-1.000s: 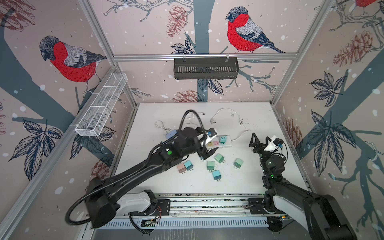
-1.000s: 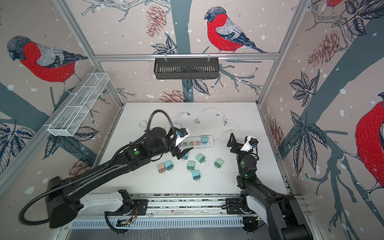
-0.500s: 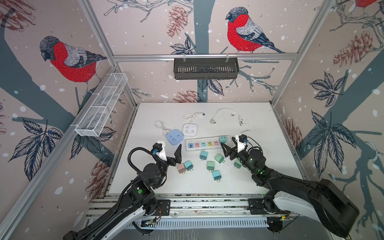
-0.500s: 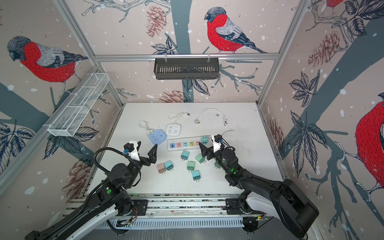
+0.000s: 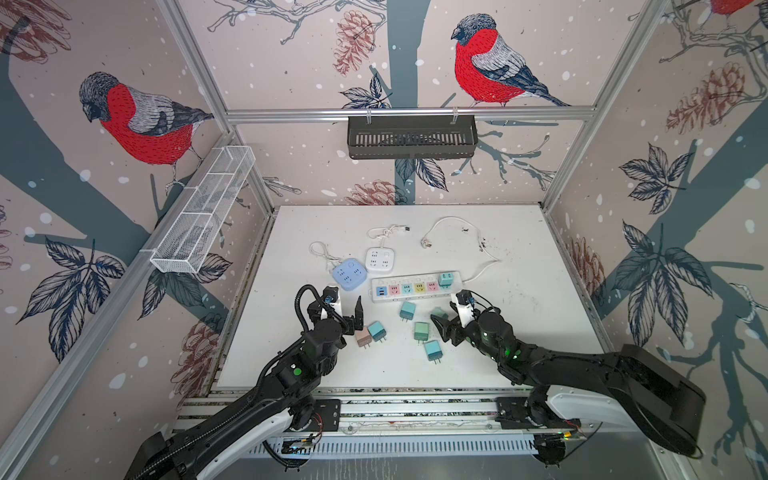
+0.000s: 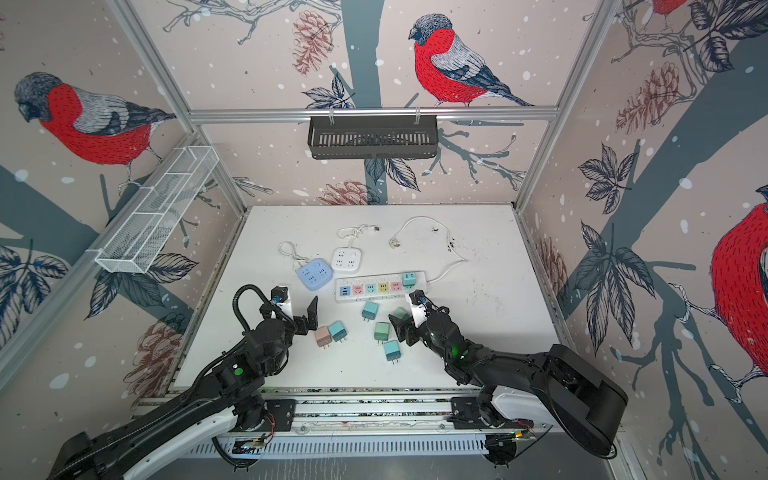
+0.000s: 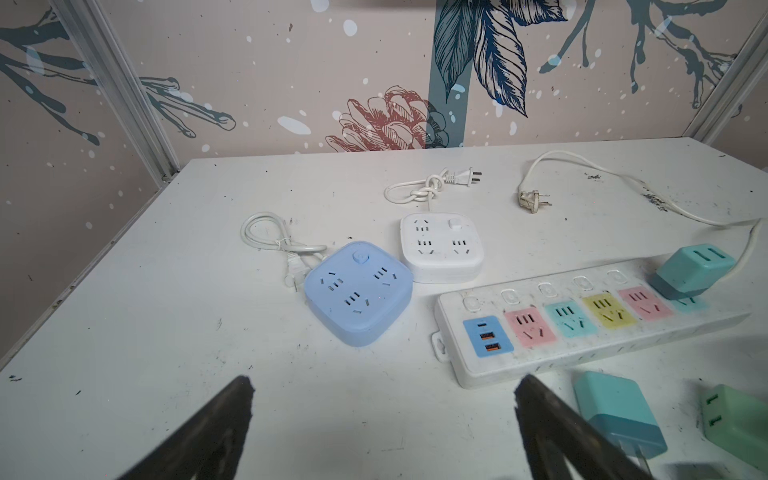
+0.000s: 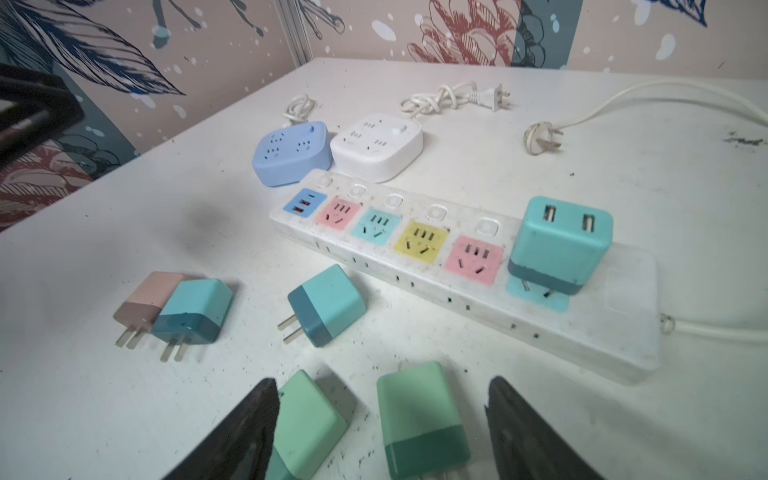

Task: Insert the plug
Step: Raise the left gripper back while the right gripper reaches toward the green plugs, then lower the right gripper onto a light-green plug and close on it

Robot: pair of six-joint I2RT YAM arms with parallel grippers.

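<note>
plug [image 8: 422, 419], the green one lying flat on the worktop [image 8: 124, 395] nearer than the power strip [image 8: 602, 332], sits untouched between the part-open fingers [image 8: 232, 436] of your right hand [image 8: 382, 382]; likely light, rigid and slick, so pinch its flat sides.

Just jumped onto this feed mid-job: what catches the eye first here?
The long white power strip with pastel sockets lies in the middle of the table, one teal adapter already plugged in at its cord end. Nearer the robot lie loose adapters, and the right end effector straddles a green adapter, jaws open. The left end effector hangs open over bare table.
</note>
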